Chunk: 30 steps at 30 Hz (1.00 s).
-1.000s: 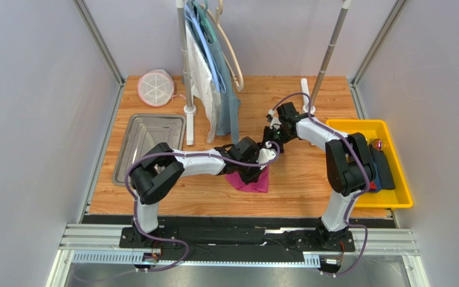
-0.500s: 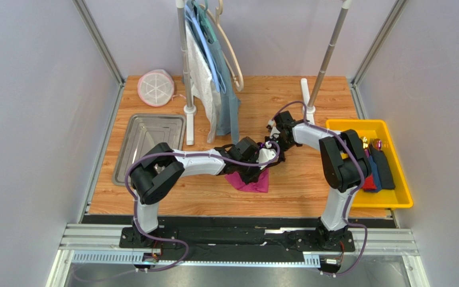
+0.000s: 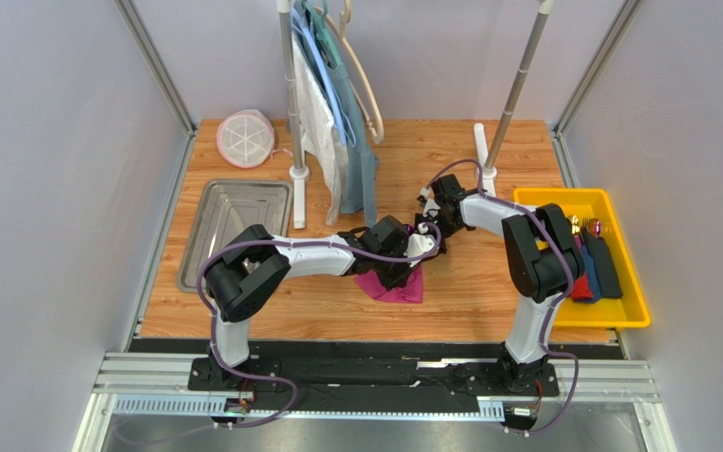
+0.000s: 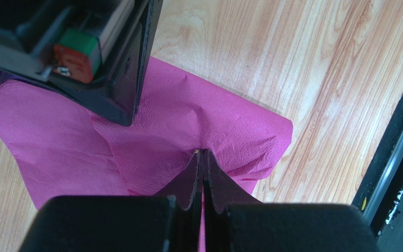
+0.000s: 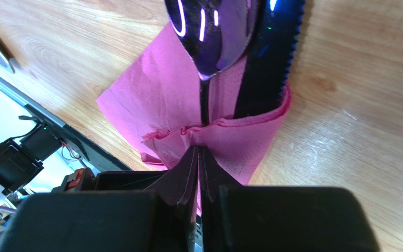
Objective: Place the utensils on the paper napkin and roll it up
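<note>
The magenta paper napkin [image 3: 401, 287] lies mid-table, crumpled and partly folded. In the right wrist view the napkin [image 5: 177, 100] is folded over the handles of a dark-purple spoon [image 5: 214, 37] and a serrated knife [image 5: 269, 58], whose heads stick out beyond it. My right gripper [image 5: 199, 149] is shut, pinching the folded napkin edge. My left gripper [image 4: 203, 152] is shut on another fold of the napkin [image 4: 188, 121], with the right gripper's body just beside it. In the top view both grippers, left [image 3: 407, 266] and right [image 3: 427, 233], meet over the napkin's far edge.
A yellow bin [image 3: 563, 200] at the right holds a red bundle [image 3: 579, 287], a dark blue bundle [image 3: 604, 264] and more utensils. A metal tray [image 3: 207, 226] sits at the left. A garment rack with hanging clothes [image 3: 337, 104] and a pole base [image 3: 481, 151] stand behind.
The right arm's elbow moved slightly left over the yellow bin, uncovering a little more of its contents, and its wrist shifted slightly. The left arm and the napkin have stayed in place.
</note>
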Available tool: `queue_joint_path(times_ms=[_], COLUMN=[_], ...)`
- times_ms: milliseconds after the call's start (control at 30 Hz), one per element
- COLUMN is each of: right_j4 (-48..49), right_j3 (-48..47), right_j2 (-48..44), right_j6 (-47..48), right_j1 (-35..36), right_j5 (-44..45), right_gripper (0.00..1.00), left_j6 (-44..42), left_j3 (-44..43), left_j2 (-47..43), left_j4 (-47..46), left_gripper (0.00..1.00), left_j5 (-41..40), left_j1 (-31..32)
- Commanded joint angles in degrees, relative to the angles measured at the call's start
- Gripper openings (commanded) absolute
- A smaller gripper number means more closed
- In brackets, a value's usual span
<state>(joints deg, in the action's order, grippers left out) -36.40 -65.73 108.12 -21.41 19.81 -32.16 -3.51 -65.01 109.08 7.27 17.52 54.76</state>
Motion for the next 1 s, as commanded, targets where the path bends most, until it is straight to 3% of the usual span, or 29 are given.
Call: queue_joint_path(times_ms=[0,433,667,833,967], right_j4=[2.5,5.6,5.1,5.0,7.1], right_j3=[-1.1,0.1,2.4,4.3,6.1], right_j2=[-2.1,4.1,6.0,5.1,3.9], right_j6=[-1.1,-1.7,0.0,-0.2,-1.4], right_j1=[0.5,1.6,1.6,1.0,-0.5], right_j5=[-1.9,0.7,3.9,5.1,4.1], right_gripper=[0.06,0.04,0.03,0.01,0.01], left_j6=[-1.7,-1.3,0.4,6.8,17.6], left_j3=[1.6,1.3,3.4,3.3,3.1], left_j2=[0.4,0.2,-6.8,-11.2,-12.6], left_j4=[3.9,4.2,4.3,7.2,8.8], left_gripper=[0.0,0.0,0.13,0.14,0.15], left_j5=[-1.5,-1.7,-3.0,-0.4,1.9], left_j1=[0.0,-0.2,-1.5,-3.7,-4.2])
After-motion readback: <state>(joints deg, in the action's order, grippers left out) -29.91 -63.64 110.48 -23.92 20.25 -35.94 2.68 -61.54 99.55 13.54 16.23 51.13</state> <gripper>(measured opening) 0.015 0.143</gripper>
